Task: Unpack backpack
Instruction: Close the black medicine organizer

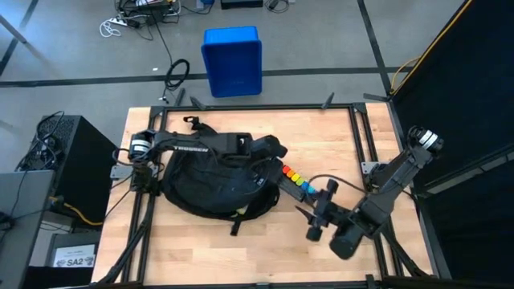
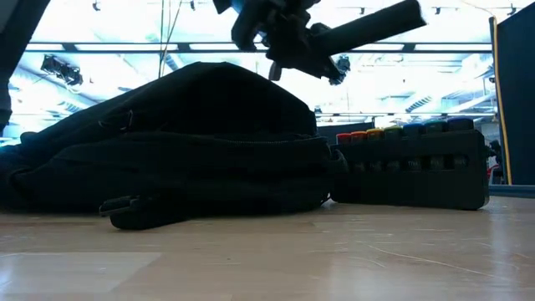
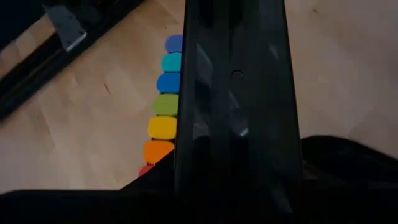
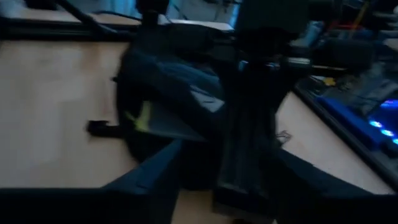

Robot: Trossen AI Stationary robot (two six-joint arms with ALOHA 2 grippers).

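Observation:
The black backpack [image 1: 205,181] lies flat on the left half of the wooden table; it also shows in the low view [image 2: 184,142] and the right wrist view [image 4: 174,93]. At its right side a long black case [image 1: 299,183] with a row of rainbow-coloured tops [image 3: 163,99] rests on the table [image 2: 414,167]. My left gripper [image 1: 275,151] reaches across the backpack and hangs over the case's end nearest the backpack. My right gripper [image 1: 320,210] is open at the case's other end, well above it [image 4: 227,149].
A blue plastic bin [image 1: 233,60] stands on the floor beyond the far edge. A black metal frame [image 1: 353,120] borders the table. A loose backpack strap [image 2: 125,213] lies on the near side. Bare wood [image 1: 241,257] runs along the near edge.

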